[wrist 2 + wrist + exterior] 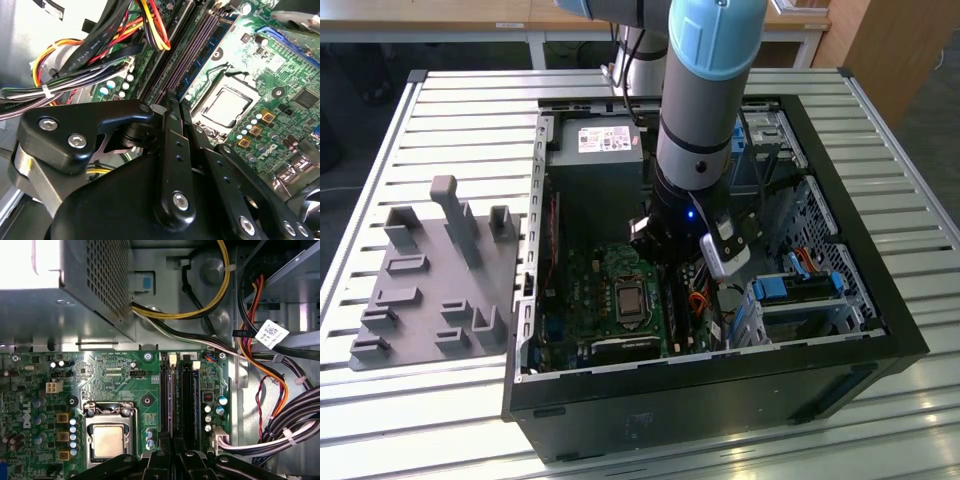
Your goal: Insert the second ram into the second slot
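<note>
Underneath everything, a slatted metal table (440,110), bearing a black computer case (720,405) with its open side up. Reaching down into that case in the exterior view, a grey and pale-blue arm (705,110). Toward the exterior view's left, on the table just beside the case, a flat grey fixture (420,290) with upright posts. Inside the case, a grey power-supply box (595,165) at the far wall, and below it the green motherboard (110,380). Off to one side of the board, a thick cable bundle (75,75) of black, yellow, orange and red wires. Near the middle of the board, the square processor socket (107,440) with its metal frame. Lowered right over the memory slots, in both wrist views, the black gripper (170,100) (172,442), jaws drawn in to a narrow gap and seemingly pinching the second ram (170,400). Standing on edge, thin and dark blue, in line with the second slot (172,371), just beside the socket and running away from the fingertips toward the white end latch. Cannot tell how deep in the slot.
</note>
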Robot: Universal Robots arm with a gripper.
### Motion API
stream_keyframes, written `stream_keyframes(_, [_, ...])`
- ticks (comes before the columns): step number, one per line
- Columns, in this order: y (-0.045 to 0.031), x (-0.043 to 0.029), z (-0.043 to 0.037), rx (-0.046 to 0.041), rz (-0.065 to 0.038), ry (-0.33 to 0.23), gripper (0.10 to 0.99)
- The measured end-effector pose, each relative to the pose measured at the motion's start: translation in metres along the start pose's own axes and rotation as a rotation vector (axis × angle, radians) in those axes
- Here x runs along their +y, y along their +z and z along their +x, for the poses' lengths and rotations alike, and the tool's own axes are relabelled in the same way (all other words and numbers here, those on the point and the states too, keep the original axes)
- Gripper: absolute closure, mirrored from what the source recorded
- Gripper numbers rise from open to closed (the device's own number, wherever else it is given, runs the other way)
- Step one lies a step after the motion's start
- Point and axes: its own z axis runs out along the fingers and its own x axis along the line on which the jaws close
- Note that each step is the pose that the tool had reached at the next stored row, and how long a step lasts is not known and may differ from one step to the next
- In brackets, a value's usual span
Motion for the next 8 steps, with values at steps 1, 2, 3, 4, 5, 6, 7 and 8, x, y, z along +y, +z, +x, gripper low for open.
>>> stream_keyframes(1, [0.0004,0.0000,-0.0001,0.0001,0.000,0.000,0.949])
stream_keyframes(2, [0.0007,0.0000,-0.0001,0.0003,0.000,0.001,0.949])
stream_keyframes(3, [0.0011,0.0000,-0.0001,0.0005,0.000,0.001,0.949])
stream_keyframes(4, [0.0015,0.0000,-0.0001,0.0005,0.000,0.002,0.949])
stream_keyframes(5, [0.0019,0.0000,-0.0001,0.0006,0.000,0.002,0.949])
stream_keyframes(6, [0.0022,0.0000,-0.0002,0.0007,0.000,0.002,0.949])
stream_keyframes(7, [0.0024,-0.0001,-0.0002,0.0009,0.000,0.003,0.949])
stream_keyframes(8, [0.0025,-0.0001,-0.0003,0.0011,0.000,0.003,0.949])
